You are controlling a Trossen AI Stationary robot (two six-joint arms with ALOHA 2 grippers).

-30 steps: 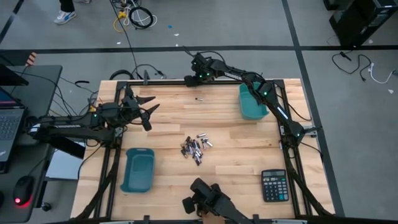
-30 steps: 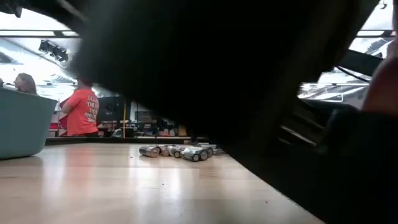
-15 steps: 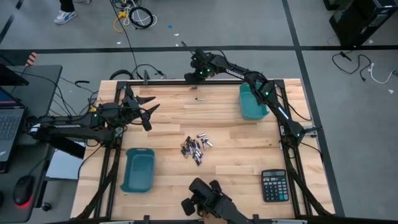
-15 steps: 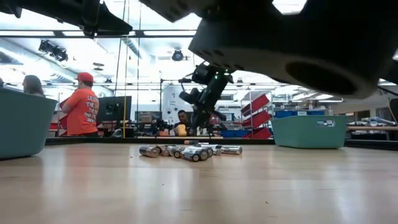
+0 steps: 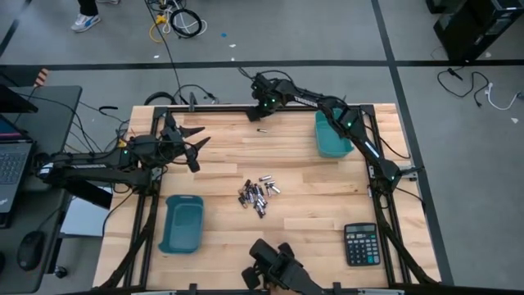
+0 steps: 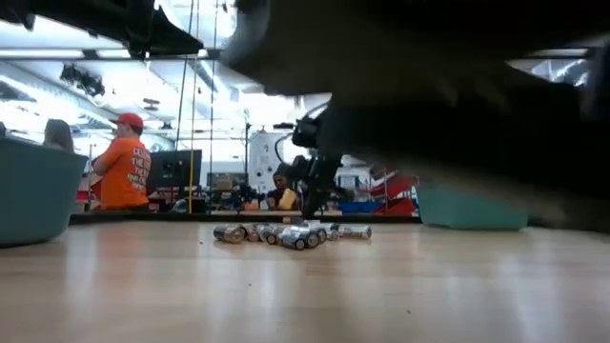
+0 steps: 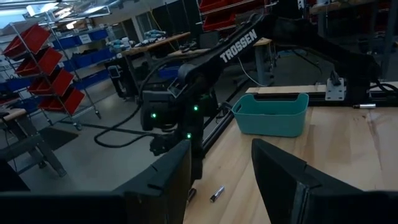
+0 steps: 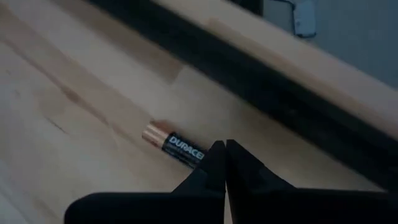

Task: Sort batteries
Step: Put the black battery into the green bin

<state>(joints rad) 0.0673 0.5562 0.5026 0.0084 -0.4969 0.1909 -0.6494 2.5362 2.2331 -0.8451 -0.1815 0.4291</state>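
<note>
Several small silver and black batteries lie in a pile (image 5: 258, 195) mid-table, also seen low across the table (image 6: 286, 232). One black and copper battery (image 8: 174, 144) lies on its side close to a silver one near the far edge (image 5: 262, 129). My right gripper (image 8: 224, 155) is shut, pointing steeply down at that battery's black end, by the far edge (image 5: 260, 113). My left gripper (image 5: 196, 147) waits open and level above the table's left side, with nothing between its fingers (image 7: 221, 180). My right gripper's shut fingertips (image 8: 217, 163) stand over the lone battery's black end (image 8: 194, 154) in the right wrist view. The high view hides that battery. I cannot tell whether they touch it.
A teal bin (image 5: 182, 223) stands at the near left and another (image 5: 332, 133) at the far right. A black calculator (image 5: 361, 244) lies near right. A dark device (image 5: 274, 266) at the near edge blurs across the low view's top (image 6: 429, 86). People stand beyond the table (image 6: 122, 173).
My right gripper has stayed shut by the far edge and has rolled and tipped a little over the black and copper battery. The dark device at the near edge has shifted in front of the low camera. The batteries have not moved.
</note>
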